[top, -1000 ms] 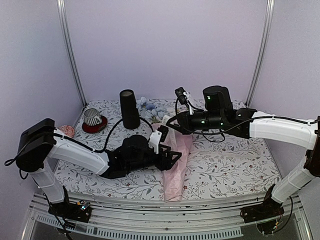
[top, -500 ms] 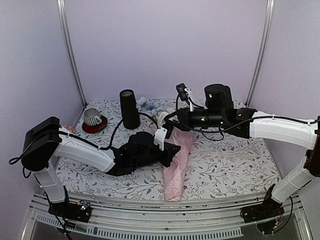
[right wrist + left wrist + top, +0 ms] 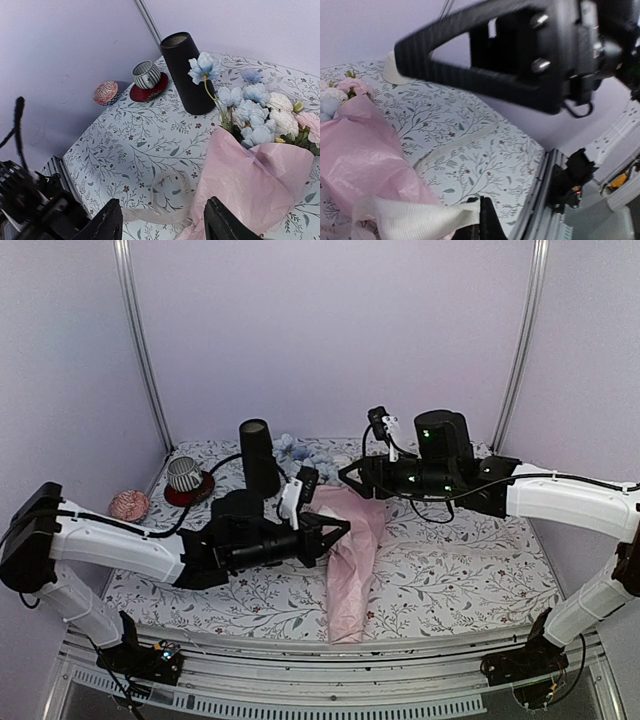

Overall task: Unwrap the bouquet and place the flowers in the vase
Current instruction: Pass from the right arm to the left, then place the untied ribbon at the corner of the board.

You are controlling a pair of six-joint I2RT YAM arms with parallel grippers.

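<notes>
Left end effector [image 3: 481, 223] pinching ribbon [image 3: 415, 220], right end effector [image 3: 162, 220] parted above bouquet [image 3: 250, 170]

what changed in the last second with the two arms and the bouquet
The left gripper closed its fingers on the cream ribbon of the bouquet. The right gripper opened and drew back to the right, away from the bouquet's top. The vase and striped cup stayed put.
</notes>
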